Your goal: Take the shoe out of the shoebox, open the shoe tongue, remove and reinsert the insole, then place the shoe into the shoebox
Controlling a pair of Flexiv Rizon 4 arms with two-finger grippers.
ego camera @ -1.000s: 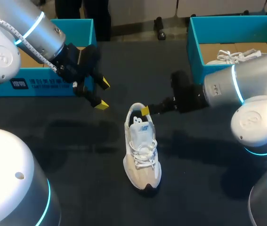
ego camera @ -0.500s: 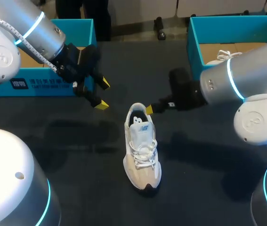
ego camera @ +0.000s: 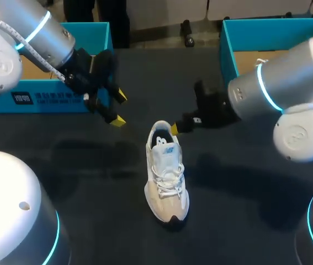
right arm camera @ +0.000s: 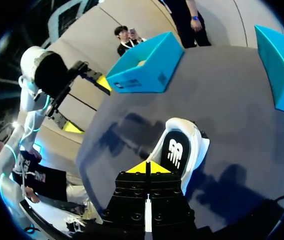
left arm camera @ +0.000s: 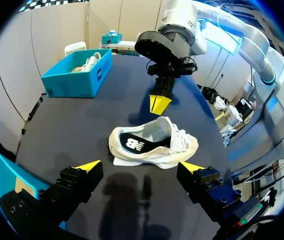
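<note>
A white and beige shoe (ego camera: 166, 174) stands upright mid-table, toe toward the front edge, laces tied. Its dark insole (left arm camera: 134, 145) lies inside. My right gripper (ego camera: 174, 128) hovers shut at the heel's right rim, and in the right wrist view its tips (right arm camera: 147, 167) meet with nothing between them, just short of the shoe (right arm camera: 184, 150). My left gripper (ego camera: 118, 107) hangs open up and to the left of the shoe. In the left wrist view the shoe (left arm camera: 152, 145) lies ahead of that gripper's (left arm camera: 140, 167) wide-spread fingers, apart from them.
A teal shoebox (ego camera: 84, 102) stands at the back left behind my left arm. A second teal box (ego camera: 227, 52) at the back right holds another white shoe (ego camera: 262, 62), partly hidden by my right arm. Dark table surface surrounds the shoe.
My right gripper shut and drew slightly back and up from the shoe's heel opening. The shoe stayed put. My left arm barely shifted.
</note>
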